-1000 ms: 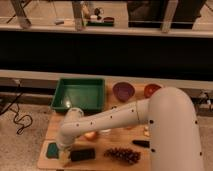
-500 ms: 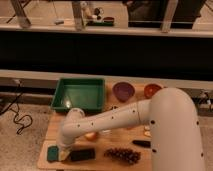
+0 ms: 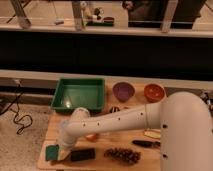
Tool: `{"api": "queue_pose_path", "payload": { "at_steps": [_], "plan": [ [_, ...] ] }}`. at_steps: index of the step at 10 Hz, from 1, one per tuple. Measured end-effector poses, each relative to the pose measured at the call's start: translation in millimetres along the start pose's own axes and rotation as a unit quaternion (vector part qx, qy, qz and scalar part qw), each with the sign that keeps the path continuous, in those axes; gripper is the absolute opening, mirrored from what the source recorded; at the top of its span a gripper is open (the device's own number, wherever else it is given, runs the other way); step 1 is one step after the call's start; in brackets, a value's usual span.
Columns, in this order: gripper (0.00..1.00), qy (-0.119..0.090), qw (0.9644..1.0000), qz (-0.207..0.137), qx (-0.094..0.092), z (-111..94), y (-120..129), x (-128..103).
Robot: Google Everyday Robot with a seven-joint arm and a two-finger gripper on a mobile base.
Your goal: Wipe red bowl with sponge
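Gripper (image 3: 61, 153): fingers together, low at the table's (image 3: 116, 145) front-left corner
Sponge (image 3: 51, 152): held between its fingers
Red bowl (image 3: 154, 92): well apart, back right

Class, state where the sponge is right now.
The sponge is held just above the near-left corner of the table in the camera view, left of the black block, with the tool shut on it.

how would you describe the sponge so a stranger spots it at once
Start at the wooden table and go to its front left corner, below the green tray. The sponge is the flat teal rectangle there, in the shut gripper; the block beside it is black.
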Motion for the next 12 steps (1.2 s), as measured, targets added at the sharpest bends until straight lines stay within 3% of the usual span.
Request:
{"api": "queue_pose_path", "payload": {
  "at_steps": [4, 7, 12],
  "plan": [
    [0.00, -0.018, 0.9995, -0.021, 0.017, -18, -1, -19],
    [0.00, -0.025, 0.9981, -0.035, 0.044, -48, -7, -29],
    [0.00, -0.026, 0.9980, -0.037, 0.044, -48, -7, -30]
  ]
}}
